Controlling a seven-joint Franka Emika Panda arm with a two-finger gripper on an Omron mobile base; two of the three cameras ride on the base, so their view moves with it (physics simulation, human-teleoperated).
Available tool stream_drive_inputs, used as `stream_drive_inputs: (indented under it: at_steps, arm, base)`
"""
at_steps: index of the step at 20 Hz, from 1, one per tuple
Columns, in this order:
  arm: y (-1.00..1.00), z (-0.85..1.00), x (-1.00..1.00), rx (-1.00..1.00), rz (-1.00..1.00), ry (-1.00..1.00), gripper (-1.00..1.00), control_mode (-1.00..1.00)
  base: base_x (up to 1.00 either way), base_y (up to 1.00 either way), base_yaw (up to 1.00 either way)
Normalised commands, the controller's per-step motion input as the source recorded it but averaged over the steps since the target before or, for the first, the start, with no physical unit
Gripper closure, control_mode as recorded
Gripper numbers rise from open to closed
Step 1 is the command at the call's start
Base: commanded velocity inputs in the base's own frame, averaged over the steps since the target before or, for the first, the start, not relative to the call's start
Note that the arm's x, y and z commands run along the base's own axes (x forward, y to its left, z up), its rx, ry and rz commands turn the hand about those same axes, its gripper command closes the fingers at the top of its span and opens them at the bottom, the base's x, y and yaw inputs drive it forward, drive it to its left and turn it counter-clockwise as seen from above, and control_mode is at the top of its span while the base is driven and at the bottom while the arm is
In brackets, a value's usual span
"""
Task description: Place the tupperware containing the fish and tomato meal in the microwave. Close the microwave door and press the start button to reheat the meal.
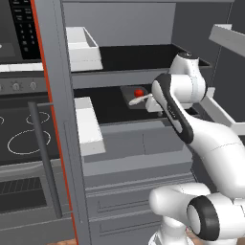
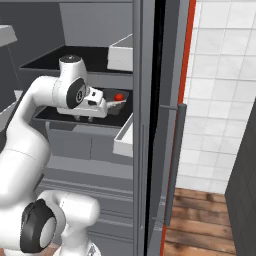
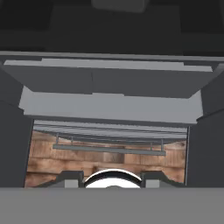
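- Tupperware (image 1: 133,97): shallow grey tray on a dark shelf, holding a round red tomato (image 1: 139,92).
- Pincer (image 2: 86,119): beside the tray; grip state cannot be told.

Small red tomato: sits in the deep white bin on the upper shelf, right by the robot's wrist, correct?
Not the bin. The small round red tomato sits in the shallow grey rectangular tray on the lower dark shelf, by the wrist; the deep white bin is on the shelf above. The left base view shows it.

Arm (image 1: 210,139): glossy white plastic look. Shelf (image 1: 115,107): matt black. Tomato (image 1: 139,92): smooth red. Floor (image 2: 200,220): brown wood planks. Wall tiles (image 2: 225,75): smooth white.
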Motion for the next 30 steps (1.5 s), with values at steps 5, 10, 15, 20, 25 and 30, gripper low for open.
stream_drive_inputs:
  at_steps: [5,10,15,20,25,30]
  arm:
    - [-0.02,-0.06,0.00,0.00,-0.01,-0.03,-1.00,-1.00]
    - [-0.06,-0.15,-0.09,0.05,-0.03,-0.25,-1.00,-1.00]
    - [0.00,0.00,-0.02,0.07,-0.07,-0.30,-1.00,-1.00]
    - [-0.02,0.00,0.00,0.09,-0.08,-0.27,-1.00,-1.00]
    - [-0.02,-0.03,0.11,0.12,-0.13,-0.26,-1.00,-1.00]
    - [0.00,-0.01,0.25,0.11,-0.17,-0.12,-1.00,-1.00]
  base:
    - [0.00,0.00,0.00]
    - [0.00,0.00,0.00]
    - [0.00,0.00,0.00]
    - [0.00,0.00,0.00]
    - [0.00,0.00,0.00]
    - [0.00,0.00,0.00]
